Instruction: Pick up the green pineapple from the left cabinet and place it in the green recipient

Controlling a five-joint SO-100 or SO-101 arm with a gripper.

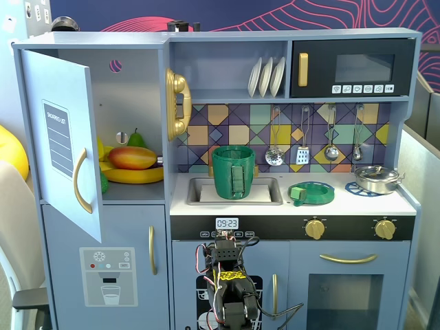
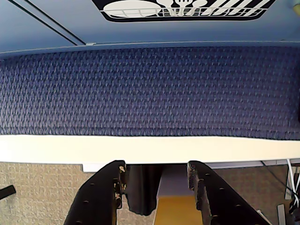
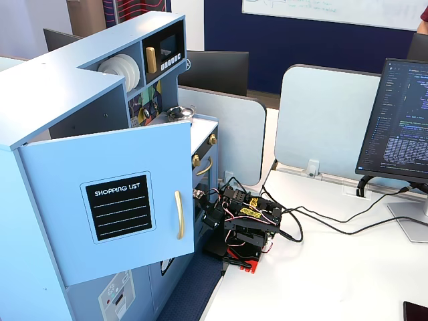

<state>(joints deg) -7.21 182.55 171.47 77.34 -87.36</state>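
Behind the open door of the left cabinet (image 1: 62, 144), the green pineapple (image 1: 104, 181) sits half-hidden beside the mango (image 1: 132, 157), while the tool (image 2: 156, 174) rests released, empty and folded low, so its approach may strike that door.

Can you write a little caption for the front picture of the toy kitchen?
Toy kitchen with left cabinet open, fruit inside, green recipient in the sink, robot arm folded low.

One camera faces the kitchen, another views sideways, wrist looks down.
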